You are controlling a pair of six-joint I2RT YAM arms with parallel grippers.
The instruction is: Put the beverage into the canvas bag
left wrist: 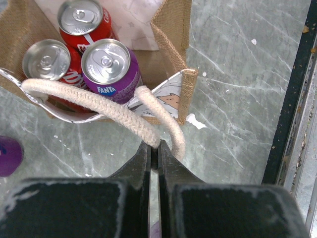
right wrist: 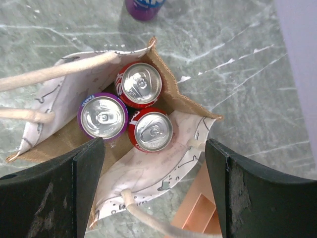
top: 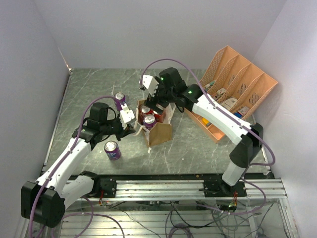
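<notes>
The tan canvas bag [top: 161,133] stands open at the table's middle. Inside it stand a purple Fanta can [left wrist: 106,62] and two red cans [left wrist: 79,17]. From above, the right wrist view shows the same purple can [right wrist: 103,116] and the red ones [right wrist: 141,83]. My left gripper [left wrist: 154,146] is shut on the bag's cream rope handle [left wrist: 99,101], on the bag's left side [top: 128,117]. My right gripper [right wrist: 154,144] hangs open over the bag's mouth with nothing between its fingers [top: 151,101].
Two more purple cans stand on the table, one in front of the bag to the left [top: 113,149] and one to the left of its back corner. An orange desk organizer [top: 237,94] lies at the right. A metal rail [top: 188,186] runs along the near edge.
</notes>
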